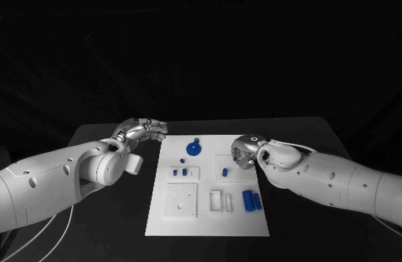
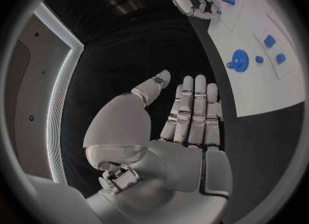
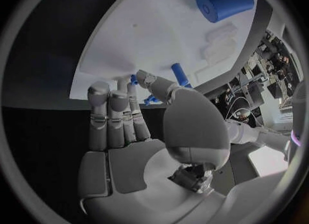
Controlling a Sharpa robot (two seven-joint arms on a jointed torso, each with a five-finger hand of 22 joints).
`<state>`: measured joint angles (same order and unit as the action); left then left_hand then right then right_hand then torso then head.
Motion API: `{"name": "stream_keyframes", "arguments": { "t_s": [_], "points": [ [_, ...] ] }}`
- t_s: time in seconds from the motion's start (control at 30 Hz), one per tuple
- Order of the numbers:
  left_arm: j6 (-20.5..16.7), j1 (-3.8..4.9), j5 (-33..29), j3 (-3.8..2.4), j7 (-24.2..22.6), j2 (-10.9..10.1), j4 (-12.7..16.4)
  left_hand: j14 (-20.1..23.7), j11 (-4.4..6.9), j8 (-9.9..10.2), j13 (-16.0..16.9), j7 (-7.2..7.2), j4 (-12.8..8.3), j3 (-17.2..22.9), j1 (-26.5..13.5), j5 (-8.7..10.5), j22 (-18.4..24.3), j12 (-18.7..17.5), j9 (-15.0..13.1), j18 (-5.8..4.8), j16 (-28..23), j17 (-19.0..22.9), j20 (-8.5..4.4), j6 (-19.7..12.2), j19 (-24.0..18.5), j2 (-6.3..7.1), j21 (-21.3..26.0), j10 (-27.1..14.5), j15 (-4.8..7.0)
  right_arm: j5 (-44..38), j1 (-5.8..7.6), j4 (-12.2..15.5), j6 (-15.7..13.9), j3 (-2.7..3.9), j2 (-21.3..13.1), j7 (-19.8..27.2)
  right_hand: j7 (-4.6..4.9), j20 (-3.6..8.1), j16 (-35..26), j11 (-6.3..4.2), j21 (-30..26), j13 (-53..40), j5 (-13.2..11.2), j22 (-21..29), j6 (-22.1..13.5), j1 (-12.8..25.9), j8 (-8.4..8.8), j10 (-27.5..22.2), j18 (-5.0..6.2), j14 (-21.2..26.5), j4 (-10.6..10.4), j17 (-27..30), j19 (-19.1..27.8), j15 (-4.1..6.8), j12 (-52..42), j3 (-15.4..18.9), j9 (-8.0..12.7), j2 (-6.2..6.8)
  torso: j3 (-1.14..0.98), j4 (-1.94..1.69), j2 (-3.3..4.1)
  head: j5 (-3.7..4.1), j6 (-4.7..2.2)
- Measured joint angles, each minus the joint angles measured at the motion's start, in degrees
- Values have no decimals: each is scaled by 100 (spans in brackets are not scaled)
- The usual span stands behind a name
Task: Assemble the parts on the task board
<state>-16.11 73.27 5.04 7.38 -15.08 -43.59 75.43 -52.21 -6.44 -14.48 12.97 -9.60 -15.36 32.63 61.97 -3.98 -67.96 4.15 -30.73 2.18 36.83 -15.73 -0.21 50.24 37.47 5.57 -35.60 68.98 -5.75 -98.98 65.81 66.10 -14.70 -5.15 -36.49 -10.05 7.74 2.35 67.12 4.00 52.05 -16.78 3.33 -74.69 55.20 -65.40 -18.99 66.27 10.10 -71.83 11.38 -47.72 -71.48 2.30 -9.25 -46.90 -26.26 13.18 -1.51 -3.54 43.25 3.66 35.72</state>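
Robot hand, left (image 1: 142,131), spread and empty off the task board's (image 1: 210,224) left edge; right robot hand (image 1: 246,152) partly curled at its right edge. Blue parts (image 1: 251,200) scattered on board mid-bench; assembly seemingly barely begun.

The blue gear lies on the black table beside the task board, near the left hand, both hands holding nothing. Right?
Not quite: the blue gear lies on the task board itself, at its far end, as the head view shows. The left hand and right hand do hold nothing.
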Motion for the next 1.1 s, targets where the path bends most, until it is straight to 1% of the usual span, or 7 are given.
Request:
{"name": "stream_keyframes", "arguments": {
  "t_s": [0.17, 0.23, 0.4, 0.5, 0.67, 0.87, 1.1],
  "points": [
    [1, 0, -5, 0, 0, -1, 0, 0, 0, 0, -3, 0, 0, 0, 0, 0, -5, 0, 5, 0, 0, -6, 20, 0, -20, 0, 0, 0, 0, -23, -11, -51, -23, -2, 56, -23, 7, -9, 0, 4, 0, -27, 0, 0, 11, 24, -40, 16, -1, -5, 0, 0, -8, 6, -12, 0, -22, -23, 1, -1, 0, -1, 9],
    [2, 0, -6, 0, 0, -1, -2, 0, 0, 0, -5, 0, 0, 0, 0, 0, -6, 0, 5, 0, 0, -11, 21, 0, -20, 0, 0, 0, 0, -35, -17, -75, -36, 0, 85, -38, 17, -19, 0, -43, 0, -28, 0, -3, 21, 24, -48, 63, -1, -15, 0, 0, -19, 15, -30, 0, -18, -23, 1, -2, 0, -1, 12],
    [6, -1, -9, 0, 1, -1, -3, 0, 0, 0, -5, 0, 0, 0, 0, 0, -5, 0, 5, 0, -23, -18, 21, 0, -20, 0, 0, 0, 0, -66, -32, -104, -70, 4, 121, -76, 26, -21, 0, -64, 4, -28, 0, -6, 32, 24, -48, 106, -1, -27, 16, 6, -20, 23, -44, -15, -17, -23, 5, -4, -1, -1, 15],
    [9, -1, -10, 0, 4, 0, -5, 0, 0, 0, -5, 0, 0, 0, 0, 0, -8, 0, 5, 0, -23, -20, 21, 0, -20, 0, 10, 0, 0, -82, -34, -120, -76, 4, 135, -95, 18, -26, 0, -52, 4, -28, 0, -6, 41, 31, -48, 135, -1, -36, 15, 6, -25, 17, -27, -15, -17, -30, 5, -4, -1, -1, 18],
    [15, -1, -12, 0, 8, 1, -7, 0, 0, 0, -10, 0, 0, 0, 0, 0, -10, 0, 4, 0, -45, -24, 21, 0, -20, 0, 21, 0, 0, -108, -39, -142, -82, 5, 151, -119, -1, 12, 0, -114, 5, -5, 0, -20, 59, 17, -48, 258, -5, -23, 73, 13, -25, 28, 38, -23, -17, -78, 12, -7, -4, -1, 34],
    [18, -1, -13, 0, 11, 1, -11, -20, -13, 0, -10, 0, 0, 0, 0, 0, -10, 0, 8, -1, -45, -30, 21, 0, -20, 0, 21, -13, -20, -154, -52, -135, -84, 8, 171, -143, -89, 20, 0, -155, 5, -60, 0, -26, 237, -35, -97, 401, -33, -13, 289, 32, 6, 79, -51, -95, -40, -254, 14, -7, -7, -3, 41],
    [22, -1, -15, 0, 12, 11, -16, -20, -21, 0, -9, 0, 0, 0, 0, 0, -16, 0, 9, -1, -45, -41, 21, 0, -20, 0, 20, -20, -20, -268, -90, -138, -162, 16, 201, -222, -173, 42, 23, -166, 6, -148, 28, -26, 415, -20, -164, 428, -33, -52, 427, 53, -17, 125, -124, -171, -106, -311, 14, -3, -7, 1, 48]
  ]
}}
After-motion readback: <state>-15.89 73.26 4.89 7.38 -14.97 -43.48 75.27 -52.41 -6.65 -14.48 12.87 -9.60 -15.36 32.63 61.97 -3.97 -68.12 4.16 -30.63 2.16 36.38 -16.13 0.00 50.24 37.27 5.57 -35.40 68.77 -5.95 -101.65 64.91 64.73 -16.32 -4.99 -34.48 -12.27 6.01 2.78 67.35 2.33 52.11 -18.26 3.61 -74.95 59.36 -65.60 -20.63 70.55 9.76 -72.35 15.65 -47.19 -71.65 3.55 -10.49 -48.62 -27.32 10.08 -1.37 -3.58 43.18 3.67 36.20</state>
